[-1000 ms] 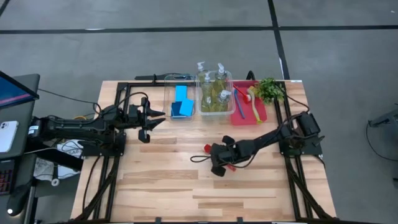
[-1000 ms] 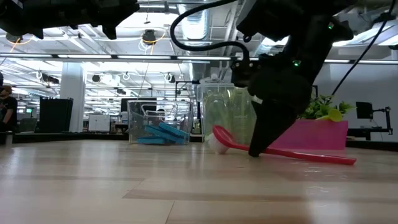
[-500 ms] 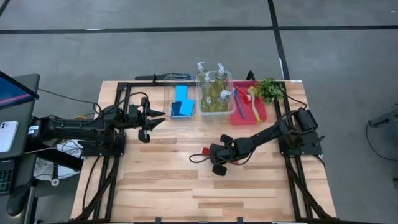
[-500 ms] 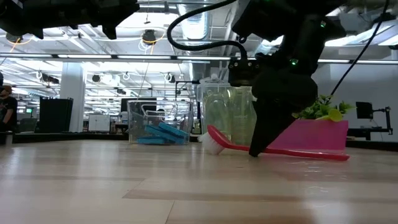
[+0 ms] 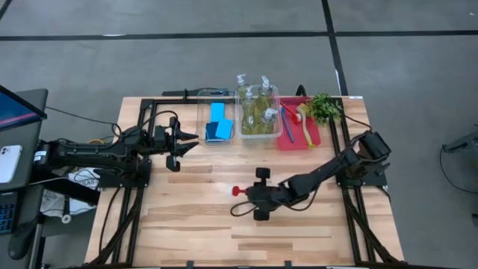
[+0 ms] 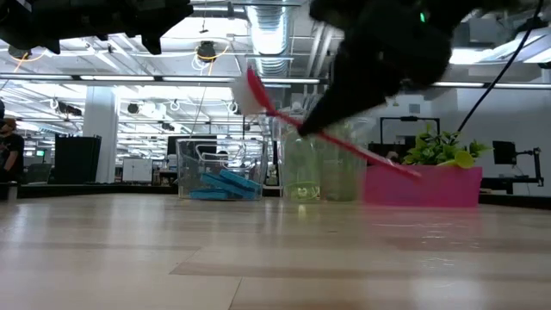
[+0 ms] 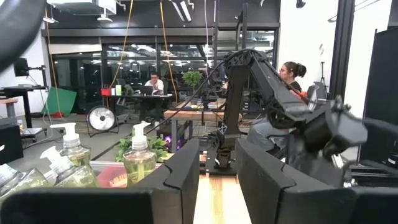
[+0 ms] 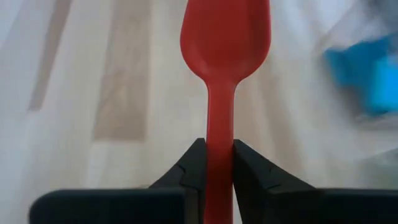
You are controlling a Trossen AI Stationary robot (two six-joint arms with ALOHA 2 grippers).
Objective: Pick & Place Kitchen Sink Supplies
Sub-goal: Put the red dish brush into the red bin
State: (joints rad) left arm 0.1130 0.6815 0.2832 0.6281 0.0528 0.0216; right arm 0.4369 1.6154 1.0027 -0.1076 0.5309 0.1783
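Observation:
My right gripper (image 5: 251, 193) hangs above the middle of the table, shut on a red long-handled brush (image 5: 237, 190). The low view shows the brush (image 6: 344, 145) in the air with its white bristle head (image 6: 245, 93) high. The other supplies rest at the far edge: blue sponges (image 5: 217, 122) in a clear bin, pump bottles (image 5: 258, 110) in a second bin, and blue and yellow-green brushes (image 5: 297, 123) on a red tray. My left gripper (image 5: 187, 142) waits open, raised near the sponge bin. My right gripper pinches the red brush's thin handle (image 8: 220, 127) between its two fingers, a little behind the spoon-shaped head (image 8: 225, 37). The fingers run roughly across the handle. The brush is lifted clear of the table and tilted, head end higher, its tail (image 6: 411, 170) sticking out behind.
A small green plant (image 5: 323, 107) stands at the far right corner beside the red tray (image 5: 312, 140). Black frame rails (image 5: 142, 194) run along both side edges. Bare wood (image 5: 194, 217) lies near and left of the right gripper. People sit in the room beyond (image 7: 292, 70).
My right gripper has risen with the red brush, drifted toward the near and left edges, and rolled. The brush, which lay on the table, is now lifted clear and tipped with its bristle head up.

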